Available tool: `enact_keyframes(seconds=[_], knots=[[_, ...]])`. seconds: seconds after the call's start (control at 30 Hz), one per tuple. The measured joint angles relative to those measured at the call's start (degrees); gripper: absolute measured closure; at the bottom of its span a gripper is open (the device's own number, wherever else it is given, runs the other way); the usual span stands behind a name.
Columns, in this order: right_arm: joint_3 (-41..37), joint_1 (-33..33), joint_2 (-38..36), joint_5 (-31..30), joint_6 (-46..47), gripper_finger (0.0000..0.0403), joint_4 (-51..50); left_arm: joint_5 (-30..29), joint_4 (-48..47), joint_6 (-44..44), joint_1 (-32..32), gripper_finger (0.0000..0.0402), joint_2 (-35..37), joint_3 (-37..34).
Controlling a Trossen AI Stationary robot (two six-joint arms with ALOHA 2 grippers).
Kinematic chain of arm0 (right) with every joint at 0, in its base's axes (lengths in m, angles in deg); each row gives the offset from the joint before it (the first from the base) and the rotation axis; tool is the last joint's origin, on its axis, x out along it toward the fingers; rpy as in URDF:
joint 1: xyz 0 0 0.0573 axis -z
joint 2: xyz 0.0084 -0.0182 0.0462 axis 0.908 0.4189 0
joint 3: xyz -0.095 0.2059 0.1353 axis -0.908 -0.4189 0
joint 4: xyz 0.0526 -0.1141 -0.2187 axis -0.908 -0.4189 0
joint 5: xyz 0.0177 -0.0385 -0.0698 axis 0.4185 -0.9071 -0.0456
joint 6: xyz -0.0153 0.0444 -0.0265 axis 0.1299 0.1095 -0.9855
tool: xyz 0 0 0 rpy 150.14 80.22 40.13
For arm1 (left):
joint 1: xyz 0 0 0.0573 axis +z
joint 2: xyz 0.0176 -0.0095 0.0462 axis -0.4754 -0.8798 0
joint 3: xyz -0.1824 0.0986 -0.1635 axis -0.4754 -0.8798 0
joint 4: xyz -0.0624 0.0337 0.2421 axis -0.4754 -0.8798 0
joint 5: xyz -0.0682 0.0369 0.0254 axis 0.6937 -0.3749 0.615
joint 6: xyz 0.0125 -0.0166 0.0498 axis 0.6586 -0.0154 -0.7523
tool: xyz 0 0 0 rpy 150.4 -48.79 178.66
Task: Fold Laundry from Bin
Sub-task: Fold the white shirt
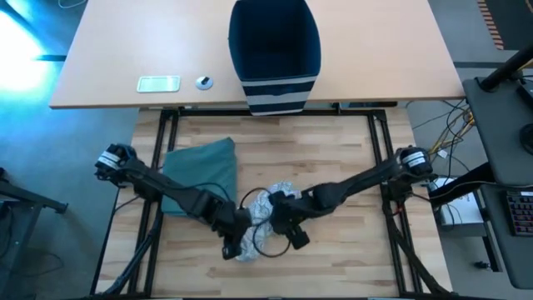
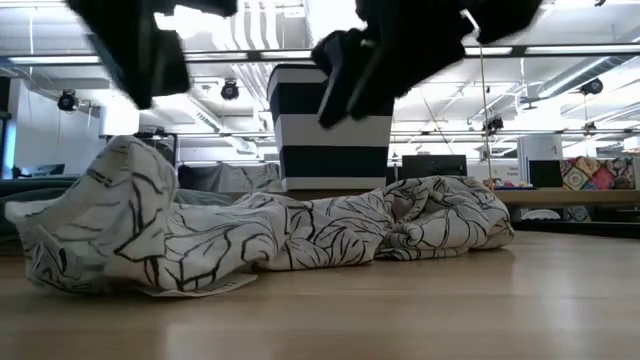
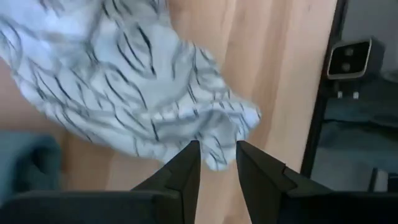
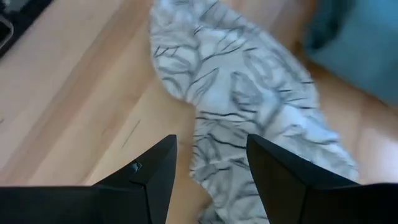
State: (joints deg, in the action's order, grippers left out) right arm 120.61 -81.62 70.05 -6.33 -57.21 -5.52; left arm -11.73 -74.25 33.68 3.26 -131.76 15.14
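A: We note the patterned white cloth [image 1: 265,218] lying crumpled on the wooden table [image 1: 333,158], between the two arms. The folded teal garment [image 1: 202,171] sits just beside it on the left arm's side. The bin [image 1: 275,50] stands well apart at the far desk.

B: Jaws? We read the left gripper [image 3: 217,163] as parted by a narrow gap, hanging just over a cloth corner, nothing pinched. The right gripper [image 4: 211,163] stands wider, above the cloth's other end, also empty.

A: Agreed. In the low view both grippers hang clear of the fabric, which lies bunched in a long ridge.

B: Risks, as we judge them. First: the left jaws are so narrow that they may push the corner flat instead of straddling it, and close on nothing.

A: Second: in a bunched heap, either gripper may take two layers at once; a lift would then raise a wad, not an edge, and the piece would not spread.

B: Third: dragging it sideways could catch the teal garment and undo that fold.
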Motion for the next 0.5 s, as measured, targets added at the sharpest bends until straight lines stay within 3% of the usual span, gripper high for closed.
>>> enact_keyframes(seconds=[0.17,0.5], knots=[[1.6,-2.1,5.2,-0.1,-2.0,0.0213,3.1,-0.6,-0.5,4.7,-4.1,0.0313,0.8,-1.2],[19.2,-4.0,18.0,-0.1,-7.8,0.0213,-1.8,-5.3,-7.7,20.8,-13.6,0.0312,6.6,-6.3]])
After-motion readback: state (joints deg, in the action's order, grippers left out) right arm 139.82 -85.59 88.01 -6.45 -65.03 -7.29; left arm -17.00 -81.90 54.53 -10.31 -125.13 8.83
